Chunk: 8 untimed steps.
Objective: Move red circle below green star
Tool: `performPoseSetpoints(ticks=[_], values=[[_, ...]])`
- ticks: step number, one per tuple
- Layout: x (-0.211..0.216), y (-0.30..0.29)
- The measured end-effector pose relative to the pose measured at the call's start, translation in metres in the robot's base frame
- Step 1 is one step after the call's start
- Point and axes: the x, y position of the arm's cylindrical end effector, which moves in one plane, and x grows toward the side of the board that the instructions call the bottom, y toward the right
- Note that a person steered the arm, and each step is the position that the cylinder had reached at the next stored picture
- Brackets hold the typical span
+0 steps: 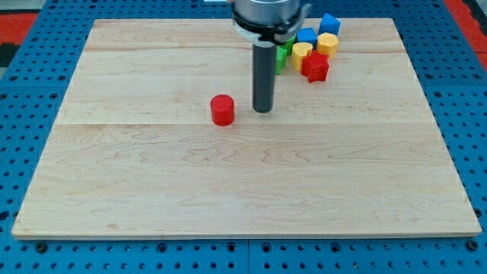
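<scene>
The red circle point(222, 109) is a short red cylinder lying alone on the wooden board point(243, 190), left of centre. My tip point(263, 111) stands just to its right, a small gap apart, not touching. A green block point(282, 55), partly hidden behind the rod, sits at the view's top in a cluster; its shape cannot be made out clearly. The rod rises from the tip to the arm's head at the view's top.
The cluster at the view's top right also holds a red star block point(315, 67), two yellow blocks point(302, 53) point(328, 43) and two blue blocks point(307, 35) point(329, 23). Blue pegboard point(23, 91) surrounds the board.
</scene>
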Motion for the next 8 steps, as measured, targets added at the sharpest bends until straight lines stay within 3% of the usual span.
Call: performPoseSetpoints(ticks=[2, 4, 6, 8], values=[[0.038, -0.064], [-0.014, -0.051], [-0.004, -0.095], [-0.043, -0.105]])
